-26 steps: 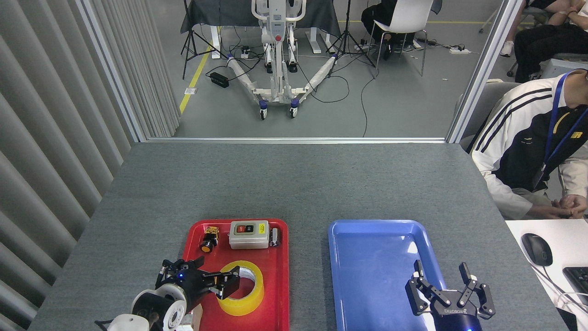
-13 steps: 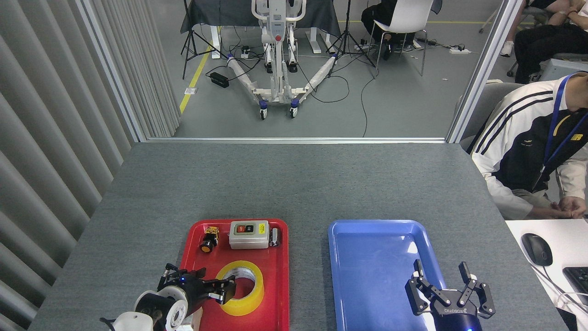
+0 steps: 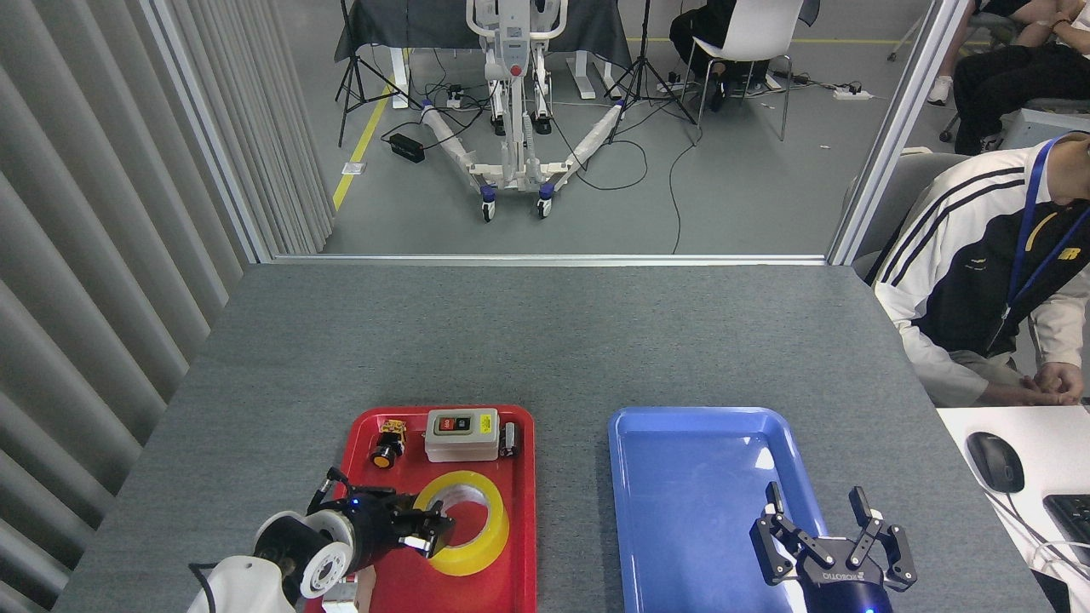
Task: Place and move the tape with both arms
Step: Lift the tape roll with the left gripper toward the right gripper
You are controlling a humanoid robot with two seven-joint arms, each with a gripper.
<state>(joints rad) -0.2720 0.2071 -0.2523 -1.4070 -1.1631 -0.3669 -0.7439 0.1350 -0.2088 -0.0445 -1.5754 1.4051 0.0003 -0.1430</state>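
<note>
The tape [image 3: 465,523] lies in the red tray [image 3: 519,545], its near wall pinched by the left hand [image 3: 433,534]. The right hand [image 3: 830,545] is held open over the blue tray [image 3: 681,426]. If lifted by so thin a hold, the glossy roll could slip or be tilted out.

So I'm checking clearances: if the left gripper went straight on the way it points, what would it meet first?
The tape: the left gripper points right at its near wall, seemingly already touching, though depth is unclear.
</note>
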